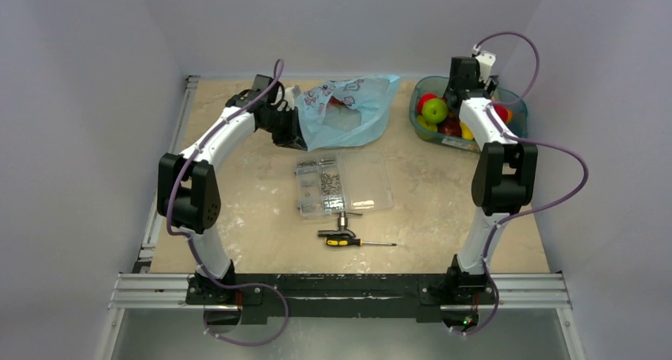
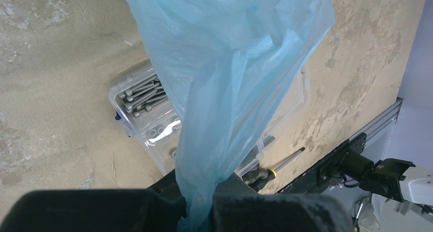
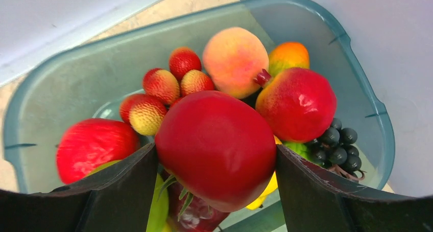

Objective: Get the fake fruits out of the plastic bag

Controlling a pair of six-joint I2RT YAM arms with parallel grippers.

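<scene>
From above, the plastic bag [image 1: 349,110] reaches rightward from the left gripper [image 1: 290,128], with the right gripper [image 1: 458,98] well apart over the teal tub [image 1: 521,108]. The left wrist view shows the left jaws clenched on a gathered strip of bag. In the right wrist view, that gripper grasps a red round fruit [image 3: 217,147] directly above the tub.

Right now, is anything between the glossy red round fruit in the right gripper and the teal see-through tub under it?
Nothing visible. The right gripper holds the glossy red round fruit over the open teal see-through tub. Only the fruit pile already in the tub lies below it.
</scene>
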